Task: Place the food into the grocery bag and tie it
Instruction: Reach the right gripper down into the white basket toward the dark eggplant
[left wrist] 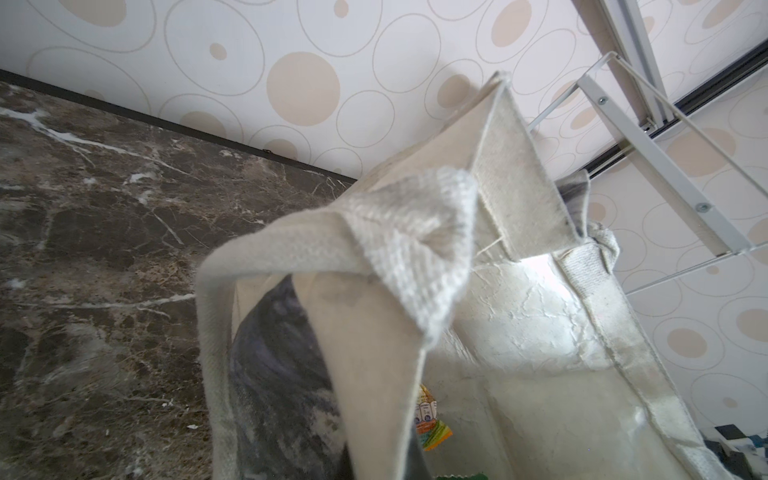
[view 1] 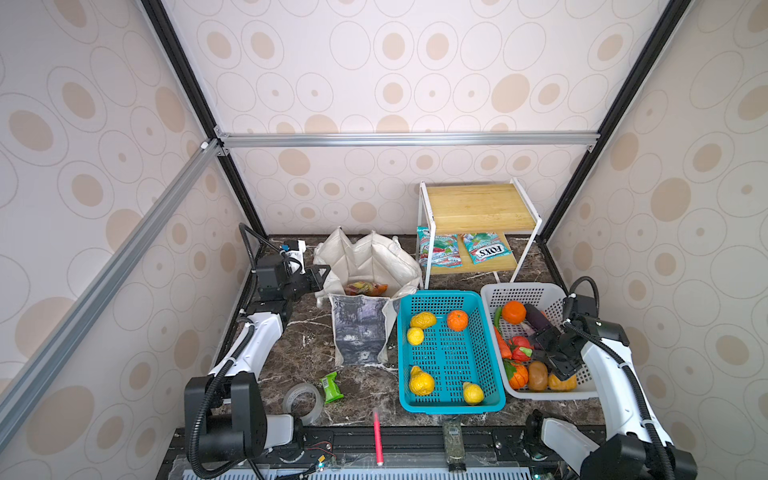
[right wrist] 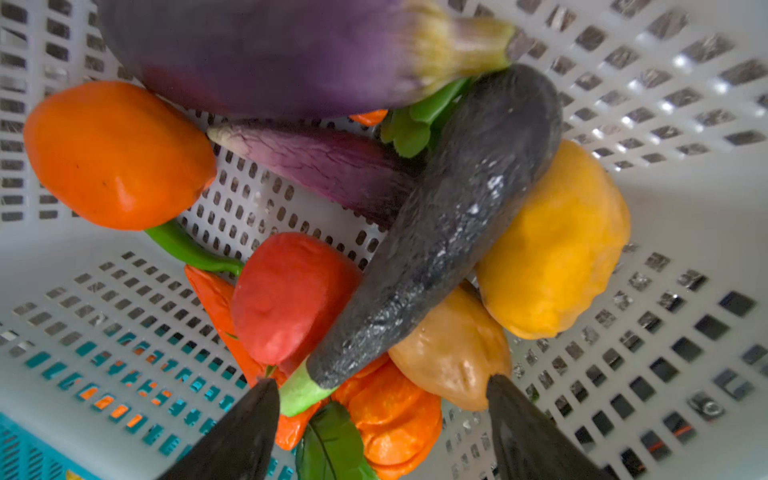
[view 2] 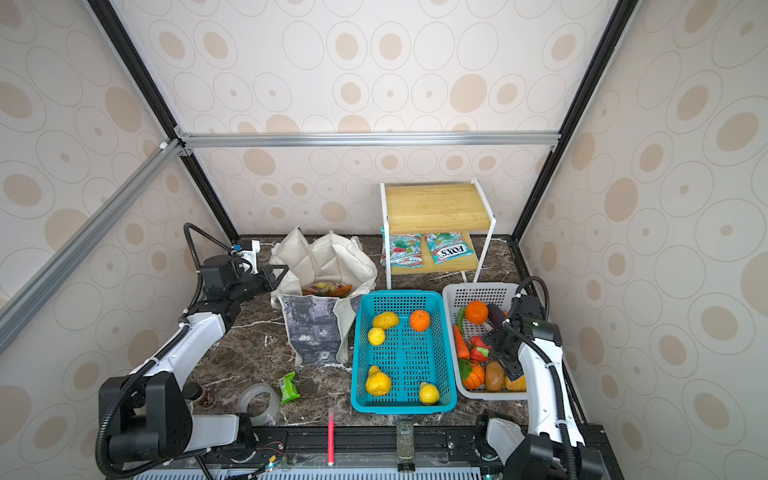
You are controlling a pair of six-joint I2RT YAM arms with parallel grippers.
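The cream grocery bag (view 1: 360, 332) (view 2: 316, 328) stands open at the back middle of the table, its quilted lining (view 1: 374, 257) showing. A glossy orange-yellow packet (view 1: 365, 287) (left wrist: 430, 419) lies inside it. My left gripper (view 1: 320, 276) (view 2: 276, 276) is shut on the bag's left rim; its jaws are hidden in the left wrist view. My right gripper (right wrist: 382, 380) (view 1: 548, 353) hangs open inside the white basket (right wrist: 665, 291), its fingertips either side of an orange toy pumpkin (right wrist: 395, 415). A dark eggplant (right wrist: 440, 232), a red fruit (right wrist: 291, 295) and a tan one (right wrist: 453, 349) lie next to it.
A teal basket (view 1: 449, 407) holding yellow fruit and an orange sits between the bag and the white basket (view 1: 519, 291). A two-tier shelf (view 1: 478, 208) with candy packets (view 1: 486, 247) stands behind. A tape roll (view 1: 303, 401), a green packet (view 1: 331, 386) and a red pen (view 1: 377, 436) lie near the front.
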